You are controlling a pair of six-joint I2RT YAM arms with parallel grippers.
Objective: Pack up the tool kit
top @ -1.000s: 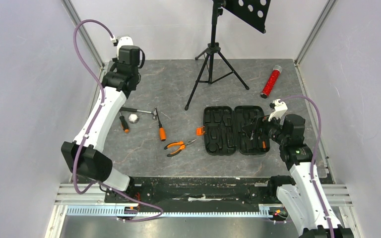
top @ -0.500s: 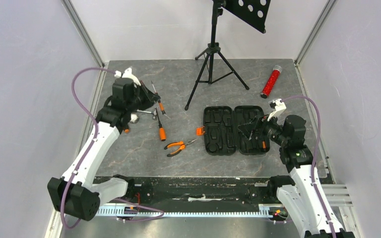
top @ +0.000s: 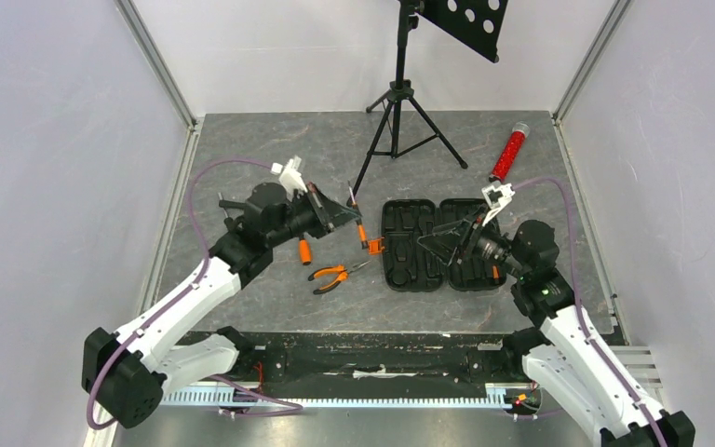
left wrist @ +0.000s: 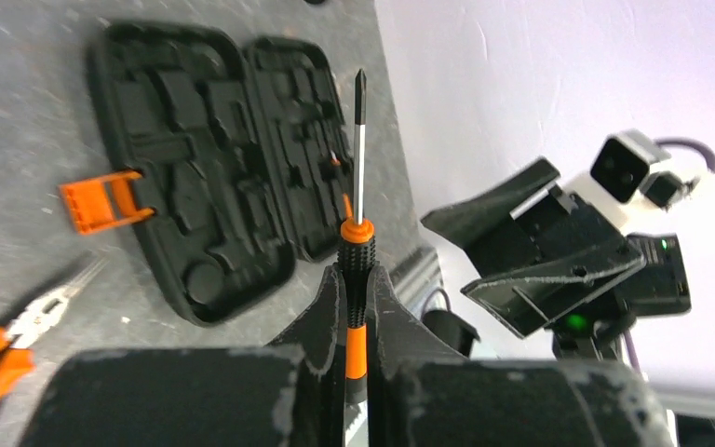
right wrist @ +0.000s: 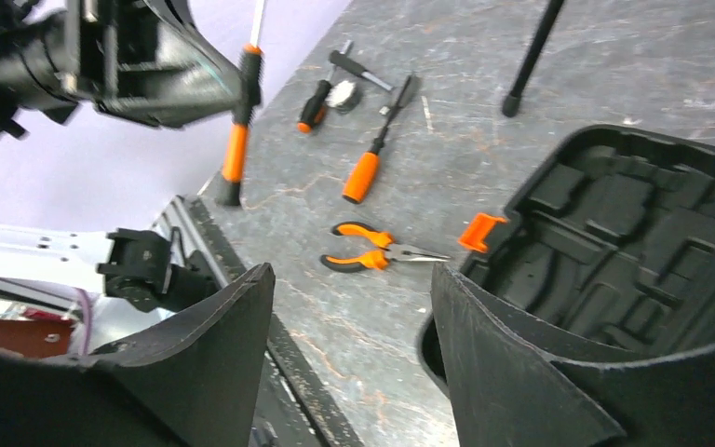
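Case position: the black plastic clamshell tool case (top: 408, 250) lay open and flat on the grey bench (top: 261, 168), with its orange latch (top: 375, 246) on the left edge. The left end effector (left wrist: 357, 284) was clamped on the orange-and-black handle of a slim screwdriver (left wrist: 357, 237), held above the bench just left of the case. The right end effector (right wrist: 354, 279) was spread and empty above the case. Near the latch lay orange-handled pliers (top: 333, 274).
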